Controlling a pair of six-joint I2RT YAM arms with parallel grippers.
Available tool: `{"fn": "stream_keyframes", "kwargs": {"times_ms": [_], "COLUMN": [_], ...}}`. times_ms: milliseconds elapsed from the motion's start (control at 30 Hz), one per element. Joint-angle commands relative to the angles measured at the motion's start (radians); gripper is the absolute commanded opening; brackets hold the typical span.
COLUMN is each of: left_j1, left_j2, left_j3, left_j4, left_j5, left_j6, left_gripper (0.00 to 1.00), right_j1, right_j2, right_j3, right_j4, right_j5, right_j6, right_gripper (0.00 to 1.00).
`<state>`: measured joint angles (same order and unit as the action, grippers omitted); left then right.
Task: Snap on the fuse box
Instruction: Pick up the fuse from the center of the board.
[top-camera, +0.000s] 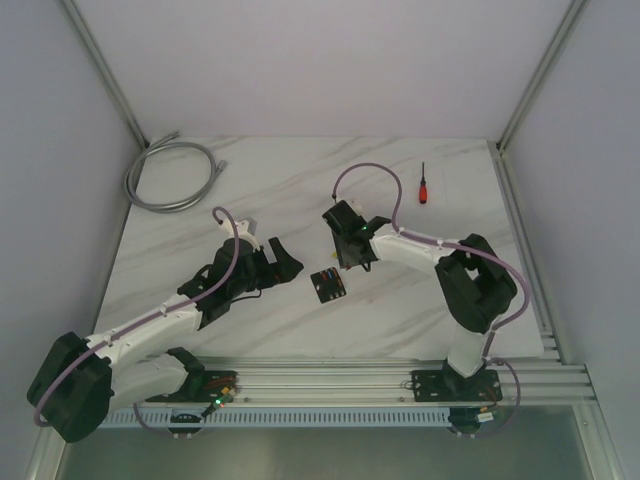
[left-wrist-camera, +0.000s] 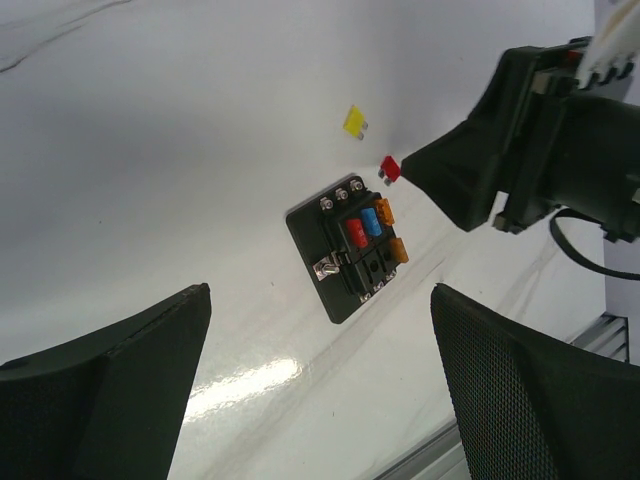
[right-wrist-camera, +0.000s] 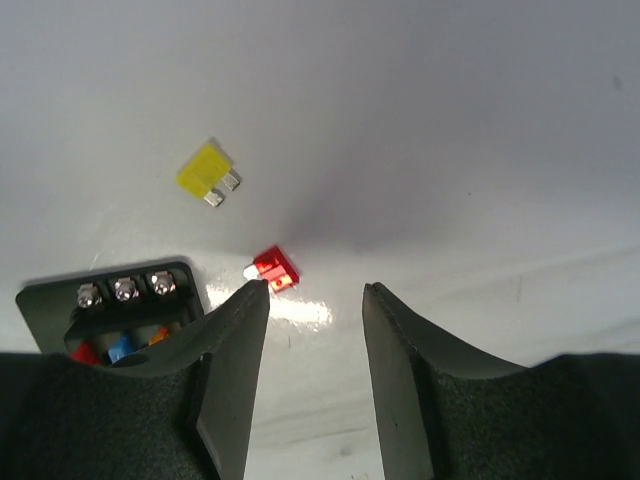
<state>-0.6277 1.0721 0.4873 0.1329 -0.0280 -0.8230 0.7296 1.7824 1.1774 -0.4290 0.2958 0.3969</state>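
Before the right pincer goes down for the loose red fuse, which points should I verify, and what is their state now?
1. Right pincer open and empty: ok.
2. Red fuse centred in its gap: not ok, it lies off to one side.
3. Yellow fuse apart from the red fuse: ok.
4. Fuse box flat on the table, unheld: ok.
5. Left pincer open, away from the fuse box: ok.
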Motion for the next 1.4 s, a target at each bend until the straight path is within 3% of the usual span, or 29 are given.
{"fn": "stream_keyframes", "kwargs": {"times_ms": [0, 367, 1367], "left_j1": [0.007, 0.007, 0.009], "left_j2": [-0.013, 0.002, -0.001], "left_j3": [-0.01, -0.004, -0.009], "left_j4": [-0.013, -0.013, -0.013], "left_j5": [-0.016, -0.011, -0.007], "left_j6": [-0.008, -0.008, -0.007], "left_gripper": [1.0, 1.0, 1.0], "right_j1": [0.005, 0.005, -0.023], "right_j2": [0.054, 0.073, -0.046], "right_j3": [0.048, 0.006, -0.147], "right_j4": [0.049, 0.081, -0.042], "right_j5": [0.02, 0.0, -0.043], "right_j6": [0.014, 0.022, -0.028], "right_gripper": [0.49, 0.5, 0.49]}}
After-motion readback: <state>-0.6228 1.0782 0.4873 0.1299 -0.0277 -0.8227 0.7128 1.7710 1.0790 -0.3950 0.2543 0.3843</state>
